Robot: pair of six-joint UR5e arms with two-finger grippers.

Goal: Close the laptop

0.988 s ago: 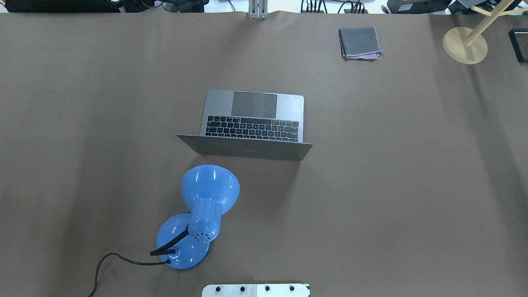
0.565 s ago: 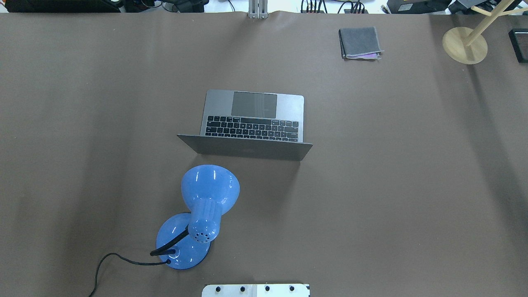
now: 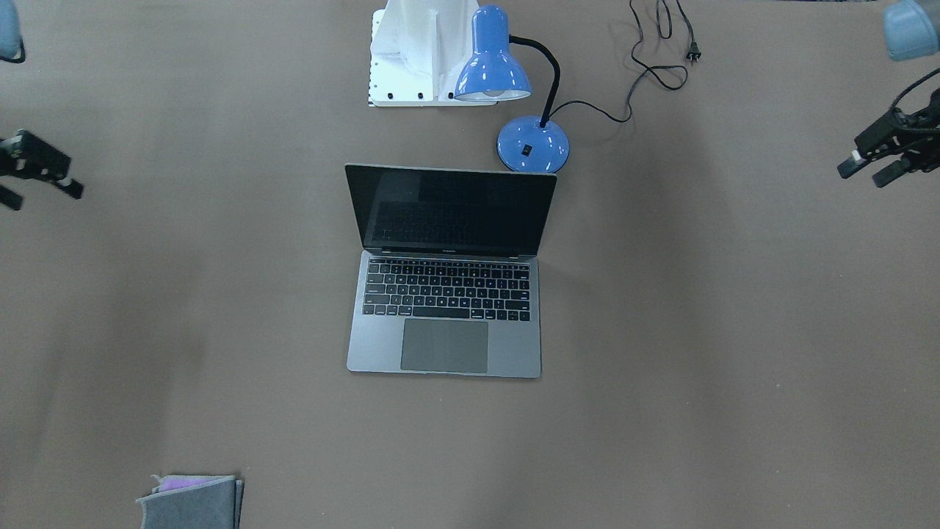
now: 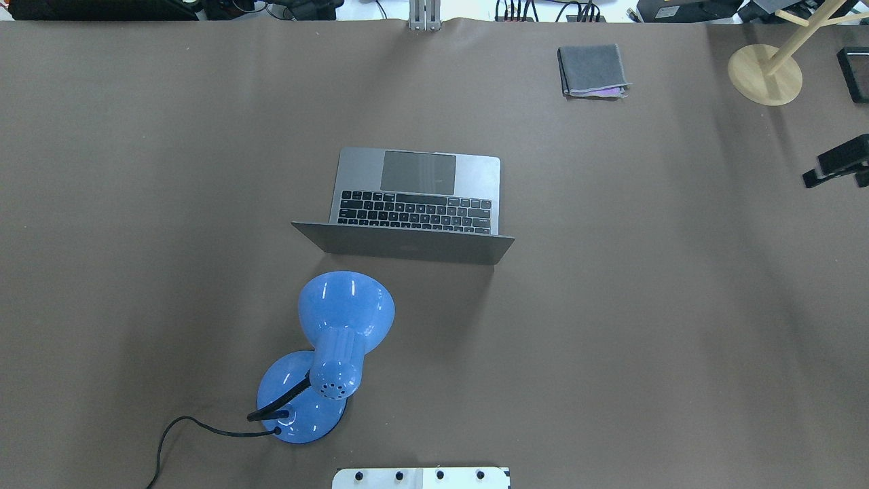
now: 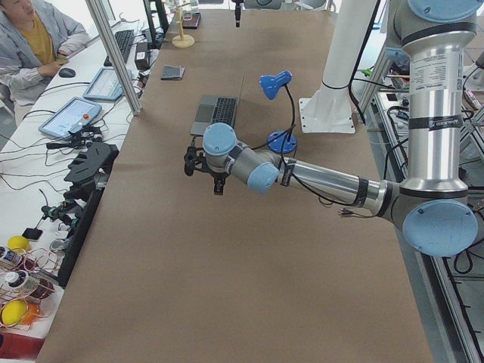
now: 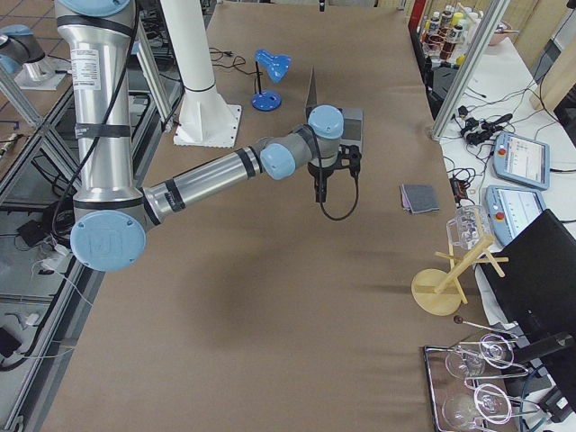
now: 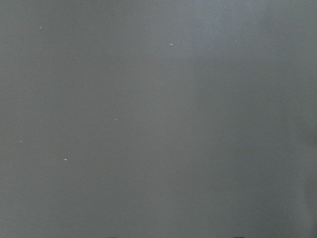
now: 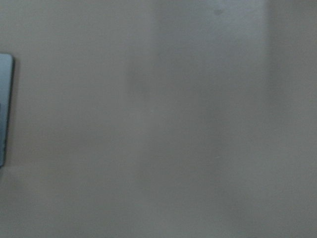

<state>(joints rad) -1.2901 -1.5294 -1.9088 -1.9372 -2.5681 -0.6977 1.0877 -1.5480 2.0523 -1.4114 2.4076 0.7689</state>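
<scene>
The laptop (image 4: 417,197) stands open in the middle of the brown table, its lid upright and its dark screen (image 3: 452,209) facing away from the robot. It also shows in the left side view (image 5: 215,113) and the right side view (image 6: 346,121). My right gripper (image 4: 813,173) is open and empty at the table's right edge, far from the laptop; the front view shows it too (image 3: 45,200). My left gripper (image 3: 861,175) is open and empty far out on the other side. Both wrist views show mostly bare table.
A blue desk lamp (image 4: 339,339) with a black cord stands just behind the laptop's lid on the robot's side. A folded grey cloth (image 4: 592,70) and a wooden stand (image 4: 765,73) lie at the far right. The white robot base (image 3: 418,51) is behind the lamp.
My right gripper has come into the overhead view at the right edge. The laptop and lamp have not moved.
</scene>
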